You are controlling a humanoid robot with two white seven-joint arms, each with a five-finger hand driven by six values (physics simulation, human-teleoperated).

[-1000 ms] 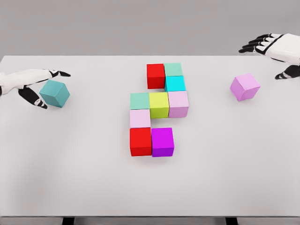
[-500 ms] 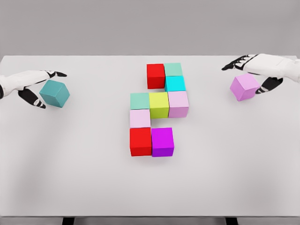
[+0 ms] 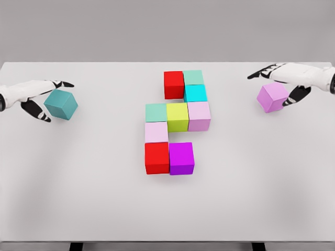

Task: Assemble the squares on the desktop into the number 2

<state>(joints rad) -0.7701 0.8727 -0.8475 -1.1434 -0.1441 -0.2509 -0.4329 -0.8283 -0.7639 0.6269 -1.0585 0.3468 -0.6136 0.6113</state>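
In the middle of the white worktop (image 3: 94, 198) I see a cluster of nine coloured cubes laid flat and touching, forming most of a numeral. The top row is a red cube (image 3: 174, 84) with a mint-green cube (image 3: 193, 77) touching it at 3 o'clock. Directly at 6 o'clock of the mint-green one sits a cyan cube (image 3: 196, 93). The middle row runs, left to right, a second mint-green cube (image 3: 156, 112), a yellow-green cube (image 3: 178, 116) and a pale lilac cube (image 3: 199, 115). At 6 o'clock of the second mint-green cube is a pale pink cube (image 3: 156, 132), then a second red cube (image 3: 157, 158), and a bright magenta cube (image 3: 181, 158) touches that one at 3 o'clock.

Two cubes lie well apart from the cluster. A teal cube (image 3: 61, 104) sits at 9 o'clock of it, turned at an angle, near the worktop's left edge. My left hand (image 3: 37, 94) brackets it: the upper fingers (image 3: 62, 83) reach over its far top edge and the thumb is at its left side, fingers spread around it, though I cannot tell whether they are actually pressing on it.

An orchid-pink cube (image 3: 272, 97) lies at 3 o'clock of the cluster's top, also turned. My right hand (image 3: 293, 78) straddles it the same way, fingers stretched past its far edge and thumb at its right side; contact is unclear to me.
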